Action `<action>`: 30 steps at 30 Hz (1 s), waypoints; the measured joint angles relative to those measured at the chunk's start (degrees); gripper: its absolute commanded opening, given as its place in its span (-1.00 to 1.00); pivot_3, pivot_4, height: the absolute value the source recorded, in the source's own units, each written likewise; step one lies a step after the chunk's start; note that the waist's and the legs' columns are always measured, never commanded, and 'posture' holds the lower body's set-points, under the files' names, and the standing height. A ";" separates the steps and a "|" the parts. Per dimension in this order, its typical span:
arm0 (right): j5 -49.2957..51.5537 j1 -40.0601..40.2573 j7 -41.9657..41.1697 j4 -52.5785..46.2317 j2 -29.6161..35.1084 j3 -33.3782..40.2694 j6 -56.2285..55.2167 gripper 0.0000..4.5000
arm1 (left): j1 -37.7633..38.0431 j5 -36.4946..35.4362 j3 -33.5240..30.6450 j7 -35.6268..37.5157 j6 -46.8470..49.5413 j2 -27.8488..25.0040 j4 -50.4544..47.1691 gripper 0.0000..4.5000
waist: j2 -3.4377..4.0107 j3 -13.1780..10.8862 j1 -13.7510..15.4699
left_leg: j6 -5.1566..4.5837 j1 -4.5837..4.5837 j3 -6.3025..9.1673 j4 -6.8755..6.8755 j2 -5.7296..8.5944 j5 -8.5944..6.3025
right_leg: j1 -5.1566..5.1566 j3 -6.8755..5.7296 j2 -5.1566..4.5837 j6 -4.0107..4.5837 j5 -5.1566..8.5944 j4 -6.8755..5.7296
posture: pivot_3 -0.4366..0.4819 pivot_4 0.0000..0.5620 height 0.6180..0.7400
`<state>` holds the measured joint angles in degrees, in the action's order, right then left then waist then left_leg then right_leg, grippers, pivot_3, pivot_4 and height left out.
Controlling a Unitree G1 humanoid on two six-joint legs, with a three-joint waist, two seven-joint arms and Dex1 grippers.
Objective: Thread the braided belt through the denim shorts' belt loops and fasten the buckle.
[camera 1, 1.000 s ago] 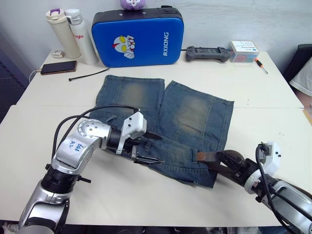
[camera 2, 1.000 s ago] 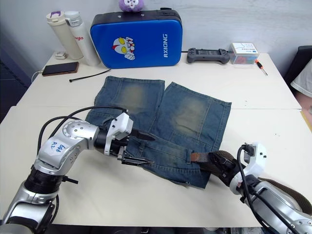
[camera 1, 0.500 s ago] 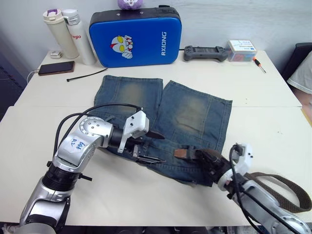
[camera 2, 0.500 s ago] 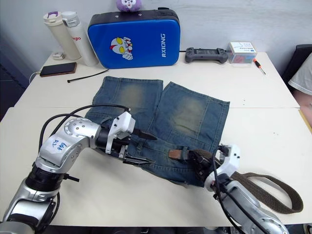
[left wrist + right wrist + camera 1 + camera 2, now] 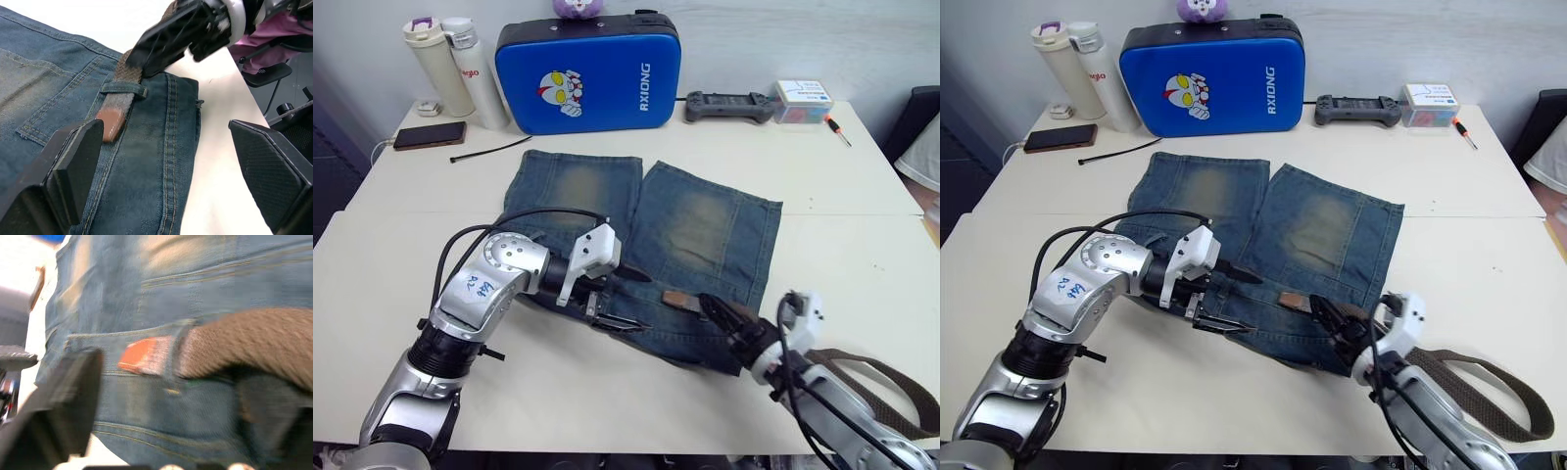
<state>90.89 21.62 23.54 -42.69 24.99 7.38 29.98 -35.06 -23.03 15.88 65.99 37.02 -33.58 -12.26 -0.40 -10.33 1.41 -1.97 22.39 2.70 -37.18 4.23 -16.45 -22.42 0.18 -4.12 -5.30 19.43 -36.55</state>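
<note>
Denim shorts (image 5: pixel 675 235) are lying flat on the table (image 5: pixel 822 186). Right pincer (image 5: pixel 720 311) is releasing the braided belt (image 5: pixel 124 85), whose leather tip is poking through one belt loop (image 5: pixel 123 89). Left pincer (image 5: pixel 625 302) is hovering spread apart over the waistband nearby.

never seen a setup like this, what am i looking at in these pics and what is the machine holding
It is a humanoid robot with two arms, each ending in a two-fingered tool. Two pictures look down from its head; the other two come from cameras on its wrists. On the white table lie denim shorts. The right tool is opening to release a braided belt, whose tip has passed under a belt loop; the rest trails off to the right. The left tool is open over the waistband. Behind are a blue case and two bottles.
</note>
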 measured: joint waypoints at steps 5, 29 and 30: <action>4.52 4.56 2.01 -2.08 -2.98 0.57 -3.34 0.99 | -0.85 0.61 1.53 0.63 -1.95 1.50 1.95 1.00 | -0.01 0.02 -0.45 | 0.01 -0.04 -0.06 0.03 -0.02 0.00 | -0.03 0.09 0.02 0.00 0.00 -0.09 | -0.05 -0.47 1.00; 10.73 5.46 5.35 -0.13 -12.40 0.39 -13.77 -0.99 | -1.13 2.02 2.33 1.49 -3.77 1.85 3.04 1.00 | -0.01 0.02 -0.24 | 0.03 -0.03 -0.05 0.07 -0.02 0.01 | -0.08 0.10 0.02 0.01 0.01 -0.09 | -0.05 -0.47 1.00; 10.92 5.27 5.38 0.38 -12.20 0.25 -13.64 -0.99 | -1.13 2.07 2.32 1.48 -3.77 1.79 3.08 1.00 | -0.01 0.02 -0.24 | 0.03 -0.03 -0.04 0.07 -0.02 0.01 | -0.07 0.10 0.02 0.02 0.01 -0.08 | -0.05 -0.47 1.00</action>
<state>101.80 26.89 28.92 -42.31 12.79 7.63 16.34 -36.20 -20.96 18.19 67.46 33.25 -31.80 -9.17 -0.41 -10.31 1.17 -1.95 22.36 2.66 -37.11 4.21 -16.43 -22.49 0.28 -4.10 -5.29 19.44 -36.64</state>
